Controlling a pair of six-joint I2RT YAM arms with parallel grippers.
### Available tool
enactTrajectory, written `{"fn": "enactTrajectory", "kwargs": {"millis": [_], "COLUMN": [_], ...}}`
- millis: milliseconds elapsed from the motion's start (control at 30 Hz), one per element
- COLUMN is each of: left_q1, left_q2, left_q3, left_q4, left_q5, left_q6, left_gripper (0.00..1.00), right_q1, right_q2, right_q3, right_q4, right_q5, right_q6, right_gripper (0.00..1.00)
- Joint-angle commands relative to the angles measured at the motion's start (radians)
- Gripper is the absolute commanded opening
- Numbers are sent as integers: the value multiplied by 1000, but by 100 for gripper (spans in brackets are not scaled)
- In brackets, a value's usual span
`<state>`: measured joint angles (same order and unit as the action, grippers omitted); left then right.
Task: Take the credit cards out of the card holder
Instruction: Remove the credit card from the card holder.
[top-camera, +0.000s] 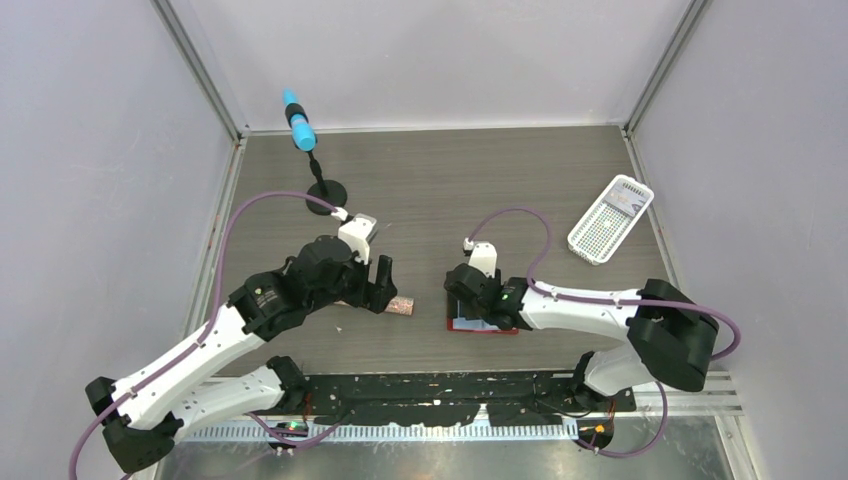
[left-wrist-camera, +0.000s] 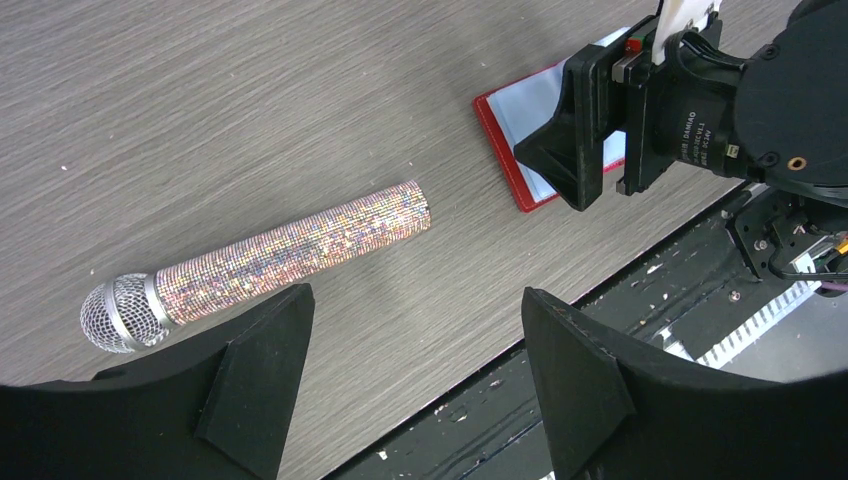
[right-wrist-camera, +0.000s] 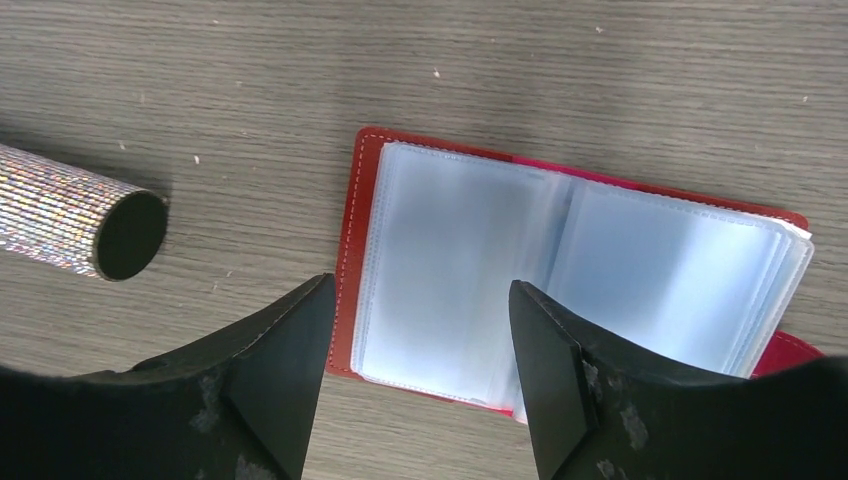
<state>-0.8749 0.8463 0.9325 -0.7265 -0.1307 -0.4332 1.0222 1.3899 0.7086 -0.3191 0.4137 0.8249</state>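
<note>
Right gripper (right-wrist-camera: 420, 288): fingers spread wide, nothing held, poised straight over card holder (right-wrist-camera: 470, 250).
Holder lies open flat on table (top-camera: 450, 170), red cover down, pale blue sleeves up, so pockets are reachable from above.
Credit cards: none outside holder; can't tell them apart inside frosted sleeves.
Left gripper (left-wrist-camera: 415, 295): spread, empty, over glittery microphone (left-wrist-camera: 290, 255) just beside holder. Not placed to pin holder during the pull.

Grey wood-grain table (top-camera: 450, 180), pale walls (top-camera: 90, 150)
</note>
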Motion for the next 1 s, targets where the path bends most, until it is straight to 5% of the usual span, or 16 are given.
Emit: {"fn": "enactTrajectory", "kwargs": {"millis": [0,233,467,967], "left_q1": [-3,-3,-3,-3], "left_q2": [-12,-14,-2,107], "left_q3": [-3,-6,-6,-35], "left_q4": [6,19,26,117], "left_q5": [-11,-14,-8,85], "left_q6": [9,-8,-19,-56], "left_gripper": [79,80,80,77], "right_q1": [12,15,14,13], "right_q2": [34,85,39,-112], "right_q3": [38,32,-30,-144], "right_q4": [-20,-32,55,209], "right_q5": [55,58,22,7], "right_q6": [26,36,36,28], "right_gripper": [72,71,52,33]}}
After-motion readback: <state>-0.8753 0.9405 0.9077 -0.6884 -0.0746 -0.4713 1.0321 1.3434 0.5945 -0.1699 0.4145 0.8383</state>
